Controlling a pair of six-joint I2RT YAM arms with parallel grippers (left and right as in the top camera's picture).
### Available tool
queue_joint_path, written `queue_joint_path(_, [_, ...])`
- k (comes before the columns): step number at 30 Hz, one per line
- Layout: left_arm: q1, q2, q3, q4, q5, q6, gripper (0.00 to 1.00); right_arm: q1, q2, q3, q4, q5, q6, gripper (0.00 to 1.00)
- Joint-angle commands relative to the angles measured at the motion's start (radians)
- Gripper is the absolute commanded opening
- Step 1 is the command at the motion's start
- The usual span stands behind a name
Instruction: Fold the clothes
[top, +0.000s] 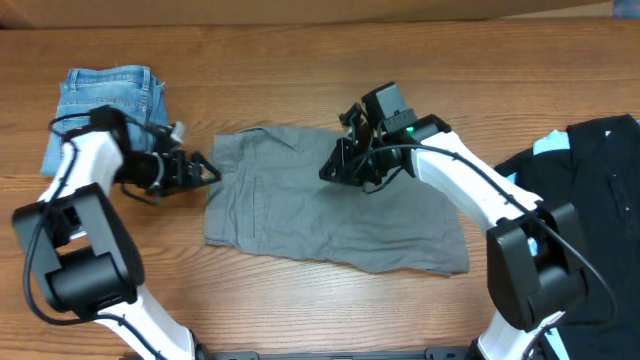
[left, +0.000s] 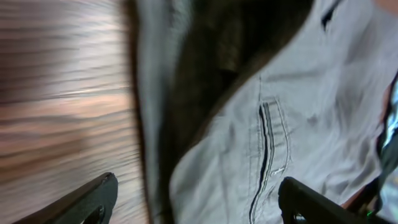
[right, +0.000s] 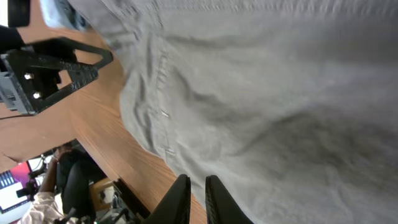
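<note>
The grey-khaki shorts (top: 330, 205) lie spread flat in the middle of the table, waistband to the left. My left gripper (top: 207, 170) hovers at their left edge, open wide. In the left wrist view its fingertips (left: 102, 193) straddle the hem and a welt pocket (left: 268, 149) of the shorts (left: 311, 93), with the gripper (left: 199, 202) holding nothing. My right gripper (top: 335, 170) hangs over the upper middle of the shorts. In the right wrist view the right gripper (right: 198, 196) is shut to a thin slit above the cloth (right: 267, 93), with nothing between its fingers.
Folded blue denim shorts (top: 105, 100) rest at the back left, behind the left arm. A black garment (top: 590, 190) with a light blue patch lies at the right edge. Bare wooden tabletop (top: 300, 300) runs along the front.
</note>
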Motion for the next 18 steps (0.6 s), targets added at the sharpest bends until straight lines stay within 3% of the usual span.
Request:
queue_joint_path(1, [-0.054,-0.009,-0.031,0.025,-0.085,0.002,0.84,0.034,0.053,-0.012,0.004,-0.015,0.000,0.13])
queue_joint_path(11, [-0.082,-0.008,-0.054,0.047,-0.211,-0.066,0.84,0.076,0.185,-0.012,0.004,-0.015,0.023,0.10])
queue_joint_path(18, [-0.083,-0.008,-0.160,0.133,-0.130,-0.063,0.87,0.075,0.193,-0.012,0.005,-0.015,0.023,0.09])
